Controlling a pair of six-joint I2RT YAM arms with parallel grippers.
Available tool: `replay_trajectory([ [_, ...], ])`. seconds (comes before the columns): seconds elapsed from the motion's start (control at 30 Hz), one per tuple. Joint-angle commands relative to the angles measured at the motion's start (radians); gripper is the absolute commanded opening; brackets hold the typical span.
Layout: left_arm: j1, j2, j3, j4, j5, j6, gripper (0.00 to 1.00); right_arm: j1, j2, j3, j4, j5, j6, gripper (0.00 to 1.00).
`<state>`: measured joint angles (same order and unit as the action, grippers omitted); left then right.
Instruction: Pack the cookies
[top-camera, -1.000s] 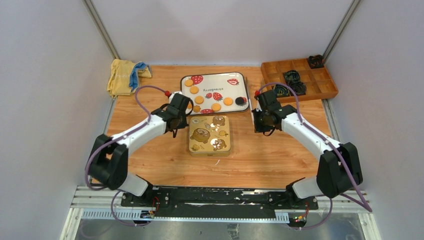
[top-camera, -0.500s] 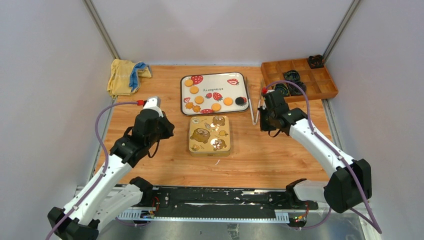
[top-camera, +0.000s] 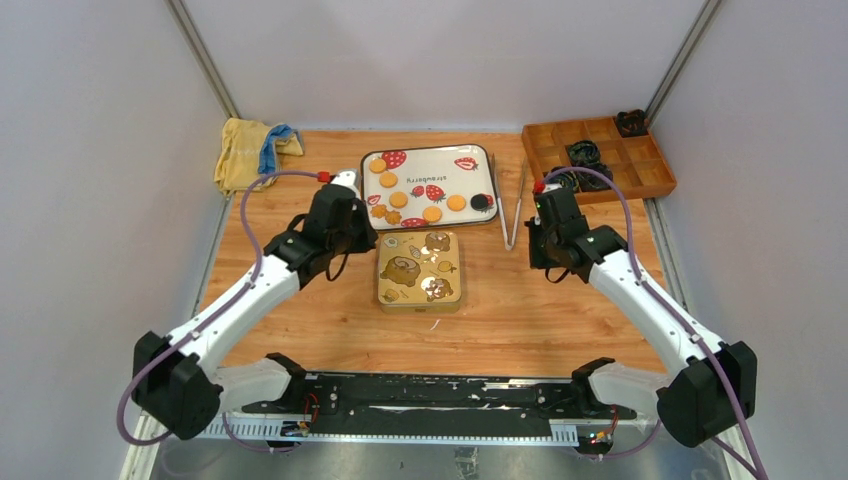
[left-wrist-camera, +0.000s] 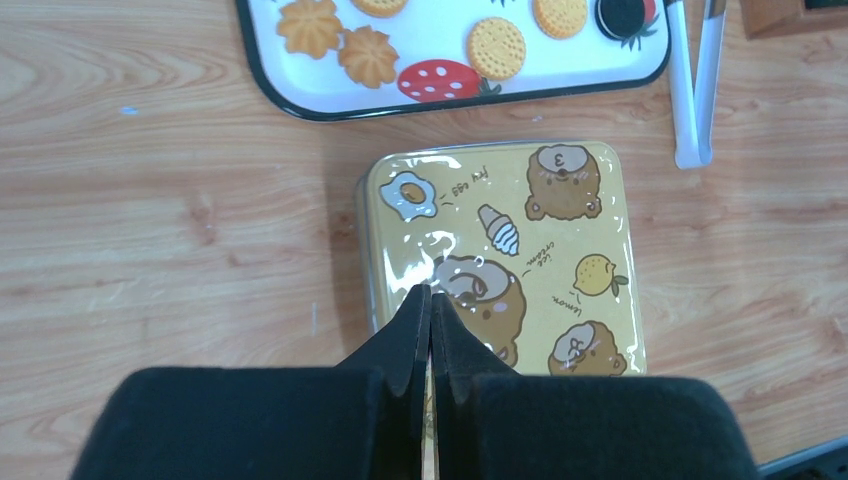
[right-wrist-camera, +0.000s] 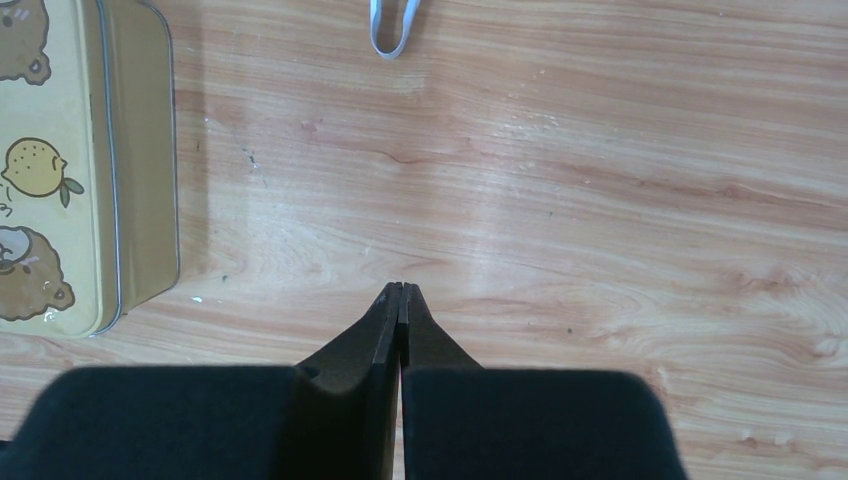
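The cookies lie on a white strawberry-print tray (top-camera: 480, 152): round golden ones (top-camera: 398, 199), flower-shaped ones (left-wrist-camera: 368, 57) and a black one (top-camera: 481, 201). In the left wrist view a round cookie (left-wrist-camera: 497, 47) sits near the tray's near rim (left-wrist-camera: 300, 105). A closed yellow bear-print tin (top-camera: 420, 270) stands in front of the tray. My left gripper (left-wrist-camera: 430, 292) is shut and empty, hovering over the tin's (left-wrist-camera: 560, 240) left part. My right gripper (right-wrist-camera: 400, 290) is shut and empty over bare wood, right of the tin (right-wrist-camera: 60, 170).
White tongs (top-camera: 515, 205) lie between the tray and a wooden compartment box (top-camera: 640, 170) holding black items at the back right. A yellow and blue cloth (top-camera: 255, 150) lies at the back left. The wooden table (top-camera: 520, 310) has grey walls on both sides.
My left arm swung out toward the near left, then came back beside the tin. My right gripper shifted right, uncovering the tongs. Both grippers stayed shut.
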<state>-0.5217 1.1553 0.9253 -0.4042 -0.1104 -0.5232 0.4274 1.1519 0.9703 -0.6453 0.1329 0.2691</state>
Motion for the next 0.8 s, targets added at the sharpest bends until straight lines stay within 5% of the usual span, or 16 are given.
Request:
replay_trajectory([
  [0.0, -0.039, 0.066, -0.015, 0.074, 0.034, -0.002, 0.02, 0.012, -0.031, 0.002, -0.049, 0.034, 0.006, 0.02],
  [0.4, -0.053, 0.159, -0.181, 0.201, 0.072, -0.059, 0.01, 0.04, 0.014, 0.082, -0.013, -0.052, 0.008, 0.01],
  [0.77, -0.053, 0.279, -0.233, 0.273, 0.058, -0.065, 0.0, 0.226, 0.149, 0.222, -0.019, -0.059, -0.031, 0.01],
])
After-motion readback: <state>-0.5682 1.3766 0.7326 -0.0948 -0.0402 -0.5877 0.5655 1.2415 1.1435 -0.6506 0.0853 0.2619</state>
